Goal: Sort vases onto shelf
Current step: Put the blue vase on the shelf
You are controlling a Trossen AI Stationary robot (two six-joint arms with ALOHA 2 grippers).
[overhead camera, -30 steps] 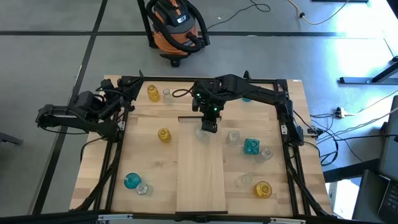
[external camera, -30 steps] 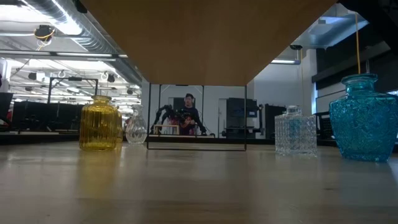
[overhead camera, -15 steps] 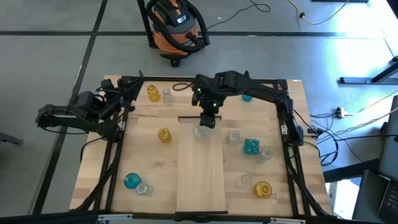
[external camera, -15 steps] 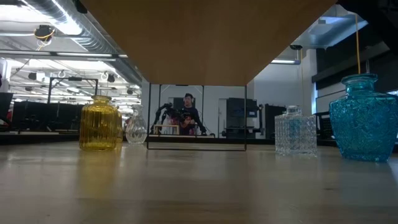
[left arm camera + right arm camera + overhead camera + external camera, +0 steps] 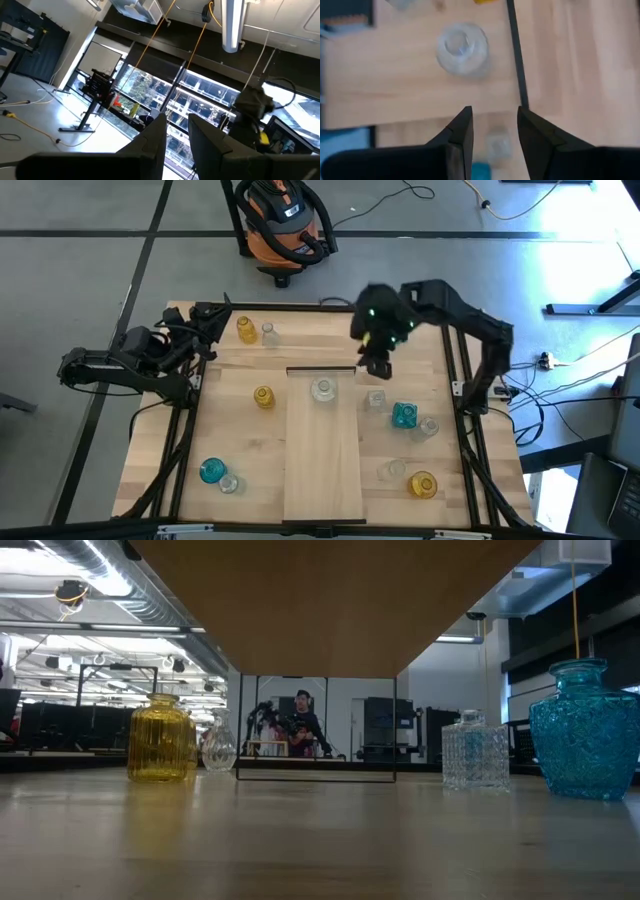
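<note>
The shelf [image 5: 322, 445] is lying with its long axis running from the table's far side to its near side, black bar [image 5: 321, 368] at the far end. A clear vase [image 5: 322, 390] is standing upright on it just in front of that bar. The right gripper [image 5: 377, 367] is hovering beside it, jaws parted and holding nothing, while the left gripper [image 5: 190, 338] is waiting off the table's left edge, jaws slightly apart and empty.

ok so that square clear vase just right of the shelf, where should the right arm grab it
Judging from above, take the square clear vase by two opposite flat walls, coming straight down. It stands upright, apart from the shelf, with the teal vase close on one side, so set the right gripper jaws across the free sides.
</note>
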